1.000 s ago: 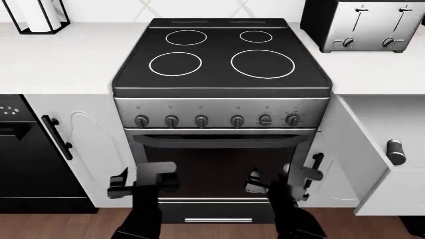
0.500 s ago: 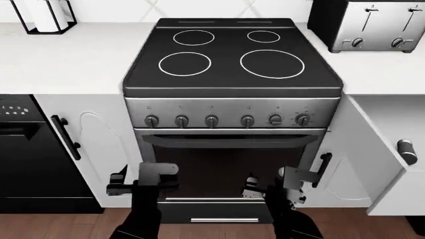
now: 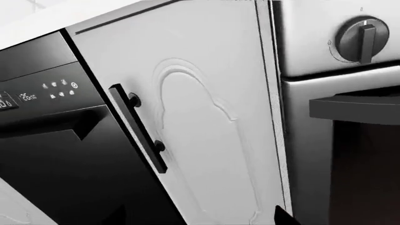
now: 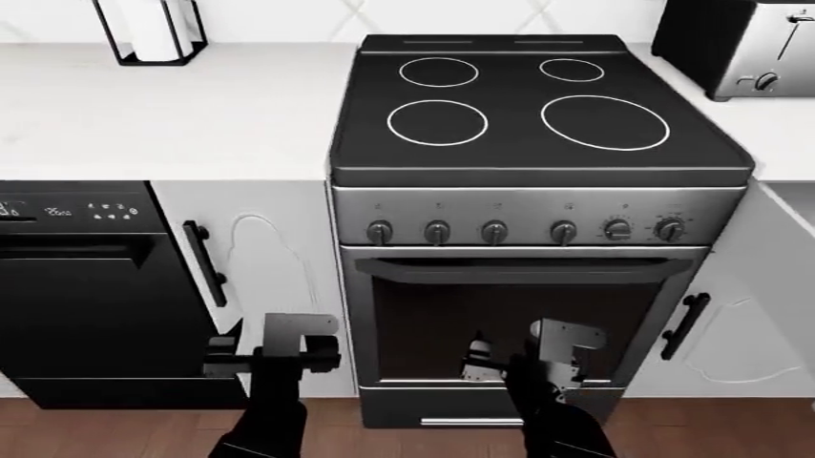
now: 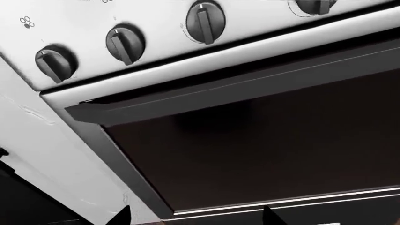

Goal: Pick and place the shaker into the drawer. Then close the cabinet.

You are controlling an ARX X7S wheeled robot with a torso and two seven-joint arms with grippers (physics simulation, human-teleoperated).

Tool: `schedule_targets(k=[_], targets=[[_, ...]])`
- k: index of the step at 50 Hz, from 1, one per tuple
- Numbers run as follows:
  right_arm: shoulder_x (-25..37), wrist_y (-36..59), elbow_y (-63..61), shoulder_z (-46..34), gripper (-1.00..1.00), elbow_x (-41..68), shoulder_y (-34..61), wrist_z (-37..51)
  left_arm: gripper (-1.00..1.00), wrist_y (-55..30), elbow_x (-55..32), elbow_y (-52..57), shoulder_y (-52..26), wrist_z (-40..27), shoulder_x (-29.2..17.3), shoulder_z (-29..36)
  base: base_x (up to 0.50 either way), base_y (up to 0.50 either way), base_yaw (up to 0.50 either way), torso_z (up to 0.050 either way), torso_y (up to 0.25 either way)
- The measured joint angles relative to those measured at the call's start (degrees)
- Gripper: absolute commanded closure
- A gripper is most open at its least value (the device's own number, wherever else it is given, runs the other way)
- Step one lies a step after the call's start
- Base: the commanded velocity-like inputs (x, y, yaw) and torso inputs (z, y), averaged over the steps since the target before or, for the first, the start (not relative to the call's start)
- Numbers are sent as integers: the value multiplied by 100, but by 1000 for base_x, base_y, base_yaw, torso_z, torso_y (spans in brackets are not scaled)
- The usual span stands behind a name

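My arms are matte black in the head view, thick rounded forearms going to blocky wrist units. Left gripper point(image 4: 271, 355) has a pale grey square plate on top and a black crossbar body with short black fingers. Right gripper point(image 4: 525, 361) carries a similar light grey bracket plate plus a small grey-and-black block with bright specks on it. I can't make out any cables or markings. Wrist views only catch dark pointed fingertips point(image 5: 119, 216) at frame edge.

Black glass stove top point(image 4: 535, 105) with four white ring outlines; steel-grey control panel point(image 4: 535, 212) with dark round knobs point(image 4: 437, 232). White arch-embossed cabinet door point(image 3: 206, 122), black bar handle point(image 3: 138, 127). Black dishwasher front point(image 4: 76, 286). White countertop point(image 4: 153, 114). Brown wood floor point(image 4: 114, 431).
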Motion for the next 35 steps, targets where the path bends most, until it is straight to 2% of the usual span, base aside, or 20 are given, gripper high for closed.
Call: schedule_targets(k=[35], targets=[[-43,27,2,454,-100,-425,9,-136,-100,-96,179,-3,18,136,32,-101,0,500,0,0,0]])
